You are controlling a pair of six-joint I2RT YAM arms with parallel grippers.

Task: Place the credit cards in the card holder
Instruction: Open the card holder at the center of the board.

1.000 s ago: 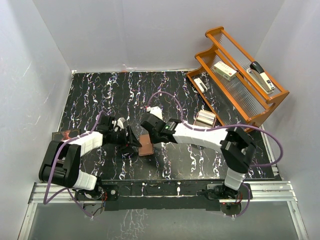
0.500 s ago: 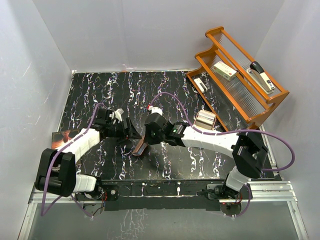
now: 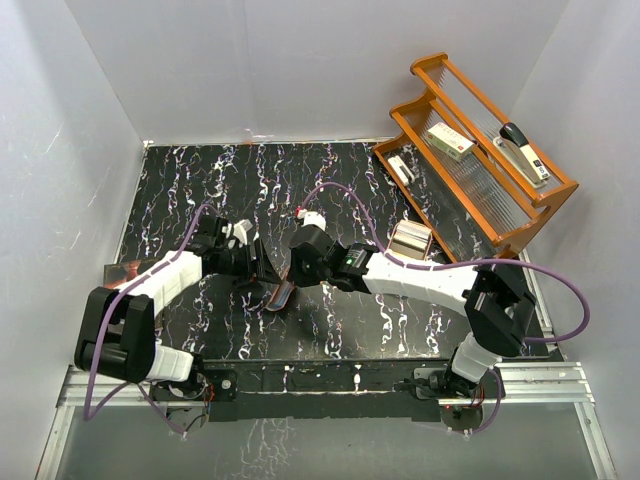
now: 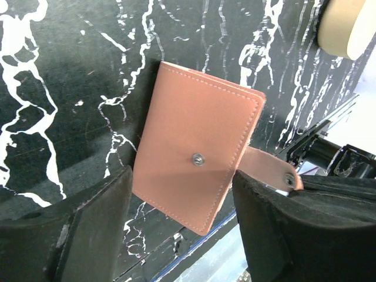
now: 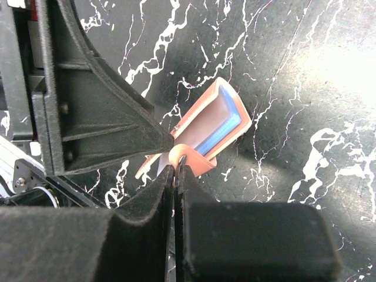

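Black, white-veined table (image 3: 330, 190) seen from above, with an orange wooden rack (image 3: 436, 62) at its far right corner and a stapler (image 3: 525, 152) on the rack's upper shelf. My two arms converge over the near middle of the table. My left gripper (image 4: 182, 182) has its jaws spread wide, one finger on either side of the card holder (image 4: 194, 132). The holder's stitched reddish-brown outer face and centre snap are turned toward my left wrist camera. My right gripper (image 5: 176, 169) has its jaws pressed together on the holder's snap tab (image 4: 267, 170), with the tab's rounded end pinched between the fingertips. In the right wrist view the holder appears edge-on, folded but slightly agape, and the tip of one left finger (image 5: 106, 117) touches its nearer cover. I cannot tell whether the holder rests on the table or is held just clear of it. A light blue credit card (image 5: 218, 130) sits inside the fold, showing only along the open edge. A tan rounded object (image 4: 343, 23), cut off by the frame, lies beyond the holder in the upper right corner of the left wrist view.
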